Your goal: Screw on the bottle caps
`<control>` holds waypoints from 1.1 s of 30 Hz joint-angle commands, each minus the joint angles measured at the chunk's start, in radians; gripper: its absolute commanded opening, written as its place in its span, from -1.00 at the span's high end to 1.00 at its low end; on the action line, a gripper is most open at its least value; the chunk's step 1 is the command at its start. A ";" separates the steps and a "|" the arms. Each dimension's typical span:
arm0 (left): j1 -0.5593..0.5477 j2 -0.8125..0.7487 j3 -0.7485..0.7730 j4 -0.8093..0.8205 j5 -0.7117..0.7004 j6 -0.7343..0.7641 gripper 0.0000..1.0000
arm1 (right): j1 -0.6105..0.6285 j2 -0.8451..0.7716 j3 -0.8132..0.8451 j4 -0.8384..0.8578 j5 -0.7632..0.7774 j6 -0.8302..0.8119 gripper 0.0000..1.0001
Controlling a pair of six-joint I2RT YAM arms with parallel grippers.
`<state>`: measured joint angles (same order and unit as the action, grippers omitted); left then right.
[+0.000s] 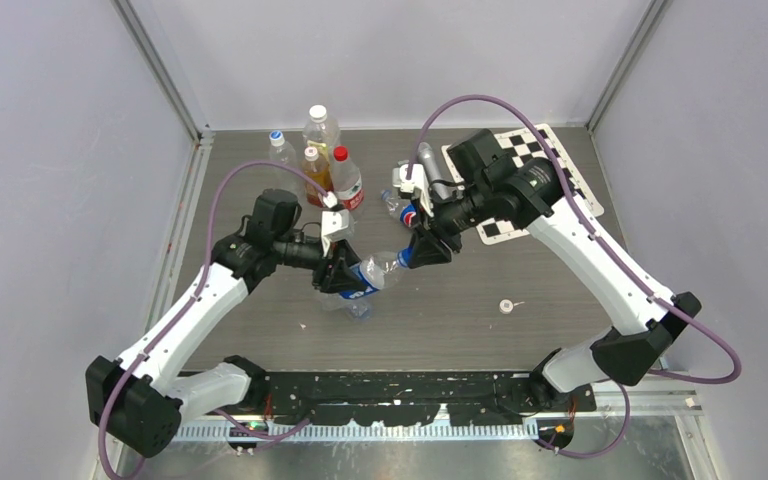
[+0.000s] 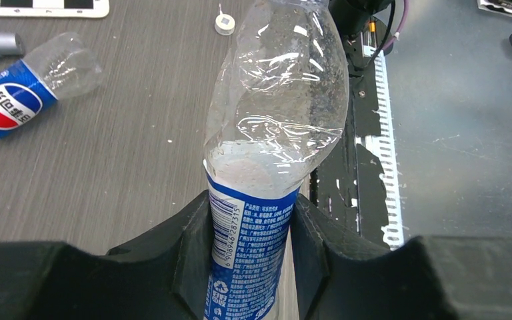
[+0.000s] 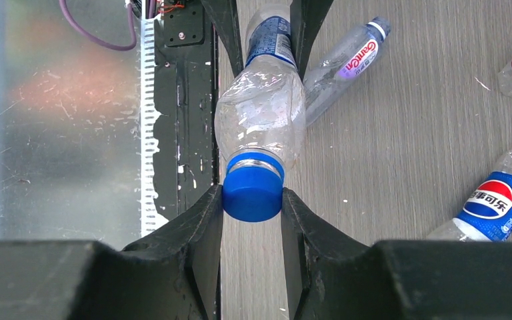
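Blue cap (image 3: 253,197), round, on crumpled clear bottle (image 3: 260,113)

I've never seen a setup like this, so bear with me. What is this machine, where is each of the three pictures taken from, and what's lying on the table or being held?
These are two robot arms bolted at the near edge of a table. The wide picture looks down from above. The other two come from a camera on each wrist, so each shows that arm's own black fingers. The left pincer grips a clear blue-labelled bottle around its label, holding it sideways between the arms. The right pincer is closed on the blue cap at that bottle's neck. Lying on the table are a Pepsi bottle, another clear bottle and a loose white cap. A few more bottles stand at the far side.
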<state>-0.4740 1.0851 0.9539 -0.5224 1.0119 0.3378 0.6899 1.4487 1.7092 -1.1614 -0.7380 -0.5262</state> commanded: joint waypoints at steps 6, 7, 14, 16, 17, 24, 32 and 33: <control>-0.008 -0.047 0.047 0.266 0.133 -0.143 1.00 | 0.026 0.053 -0.026 0.063 0.057 -0.064 0.99; -0.008 -0.046 0.043 0.274 0.129 -0.149 1.00 | 0.026 0.054 -0.029 0.068 0.062 -0.072 0.99; -0.008 -0.098 -0.015 0.288 -0.042 -0.025 1.00 | 0.016 0.087 0.004 0.093 0.029 0.025 0.99; -0.009 -0.123 -0.048 0.320 -0.079 0.022 1.00 | 0.008 0.097 0.015 0.092 0.004 0.066 0.99; -0.008 -0.135 -0.068 0.354 -0.090 0.030 1.00 | 0.005 0.102 0.017 0.090 -0.021 0.074 0.99; -0.024 -0.159 -0.142 0.564 -0.141 0.014 1.00 | -0.009 0.165 0.055 0.089 -0.046 0.195 0.99; -0.082 -0.165 -0.207 0.771 -0.346 -0.039 1.00 | -0.039 0.237 0.083 0.159 -0.007 0.477 0.99; -0.088 -0.164 -0.208 0.788 -0.373 -0.045 1.00 | -0.047 0.245 0.085 0.166 0.010 0.546 0.99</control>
<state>-0.5125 0.9615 0.7143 -0.1680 0.6724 0.3157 0.6338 1.6321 1.7786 -1.0977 -0.7109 -0.2371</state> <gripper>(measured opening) 0.418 0.394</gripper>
